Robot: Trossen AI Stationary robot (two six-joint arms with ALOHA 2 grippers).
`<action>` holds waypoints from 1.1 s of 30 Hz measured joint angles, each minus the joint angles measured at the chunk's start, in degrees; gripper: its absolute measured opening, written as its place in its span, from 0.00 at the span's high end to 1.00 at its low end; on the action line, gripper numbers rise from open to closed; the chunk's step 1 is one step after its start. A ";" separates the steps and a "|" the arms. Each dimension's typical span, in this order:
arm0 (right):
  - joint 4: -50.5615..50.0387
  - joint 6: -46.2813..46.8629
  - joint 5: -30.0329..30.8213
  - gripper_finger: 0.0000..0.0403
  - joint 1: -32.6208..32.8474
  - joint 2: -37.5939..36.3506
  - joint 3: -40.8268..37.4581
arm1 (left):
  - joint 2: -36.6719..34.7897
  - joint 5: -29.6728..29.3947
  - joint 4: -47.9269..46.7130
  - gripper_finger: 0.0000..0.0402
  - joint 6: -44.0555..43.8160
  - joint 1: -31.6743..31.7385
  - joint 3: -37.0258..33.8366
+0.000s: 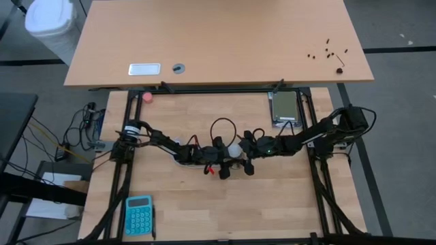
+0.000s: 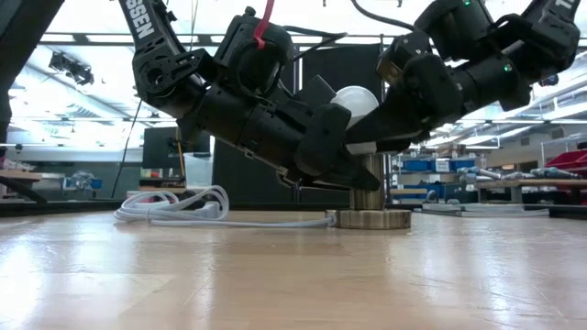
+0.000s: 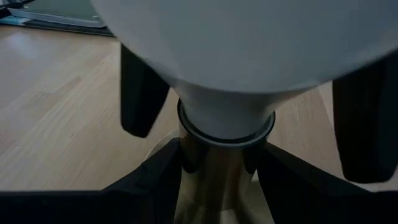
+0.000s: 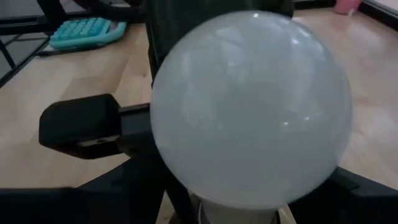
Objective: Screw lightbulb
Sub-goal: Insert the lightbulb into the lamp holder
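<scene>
On my screen the left gripper (image 3: 217, 168) had its two dark fingers (image 3: 155, 180) closed part way on the brassy stem of the lamp socket (image 2: 369, 194), just under the bulb's neck. The right gripper (image 1: 246, 154) reached in from the opposite side; its fingers (image 3: 142, 93) stood either side of the globe, but I could not tell whether they pressed it or stood just clear. The lightbulb (image 2: 356, 103) sat upright in the socket near the middle of the wooden table (image 2: 275, 275), white globe up. In the low view both wrists crowded around it and hid most of the bulb. The socket's round metal base (image 2: 371, 219) rested flat on the table, its white cord (image 2: 183, 209) coiling off beside it. Farther out I saw a teal calculator (image 1: 138, 215) at the near-left corner, a small pink ball (image 1: 147, 96) at the far-left edge, and a grey device (image 1: 284, 107) at the far right.
</scene>
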 joint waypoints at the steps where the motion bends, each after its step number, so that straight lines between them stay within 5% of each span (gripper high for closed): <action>1: -0.02 0.00 0.17 0.29 0.00 -0.13 0.00 | 0.00 0.00 0.00 0.51 -0.02 0.00 0.00; 33: -0.07 2.62 4.92 0.31 1.51 -0.17 0.00 | -0.07 0.00 -0.17 0.51 -0.26 -0.02 0.00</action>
